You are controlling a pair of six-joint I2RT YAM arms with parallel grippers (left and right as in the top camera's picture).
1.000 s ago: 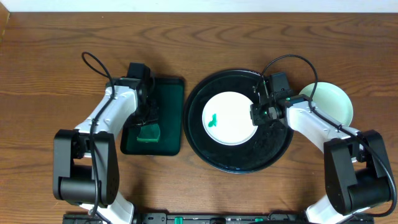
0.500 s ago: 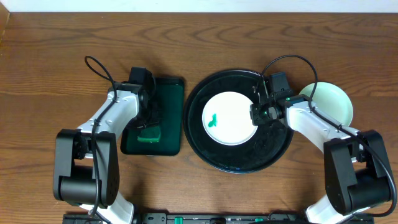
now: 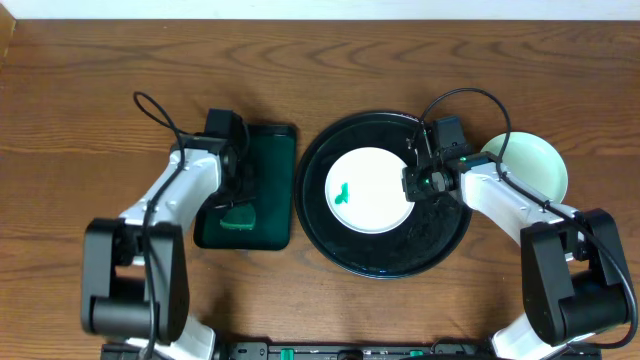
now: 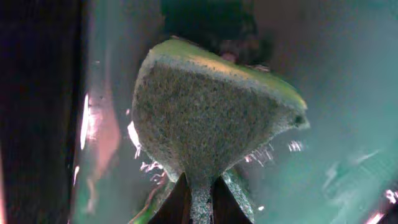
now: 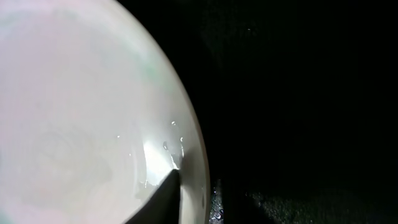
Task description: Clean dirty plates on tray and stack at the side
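A white plate (image 3: 368, 190) with a small green smear (image 3: 343, 192) lies in the black tray (image 3: 385, 268). My right gripper (image 3: 412, 185) is slightly open and opening astride the plate's right rim. In the right wrist view one finger (image 5: 180, 193) lies inside the white plate (image 5: 81, 112) at its edge, with the black tray (image 5: 298, 93) beside it. A pale mint plate (image 3: 535, 165) sits on the table right of the tray. My left gripper (image 3: 238, 205) is shut on a green sponge (image 3: 238, 217). In the left wrist view the jaws (image 4: 200, 199) pinch the sponge (image 4: 211, 118).
A rectangular dark green tray (image 3: 268, 165) lies left of the black tray, under the sponge, and shows wet in the left wrist view (image 4: 348, 93). Both arms reach in from the front edge. Brown wooden table (image 3: 100, 60) lies all round.
My left arm has shifted very slightly over the green tray, and its gripper has just closed on the sponge. The right arm and the white plate have not moved.
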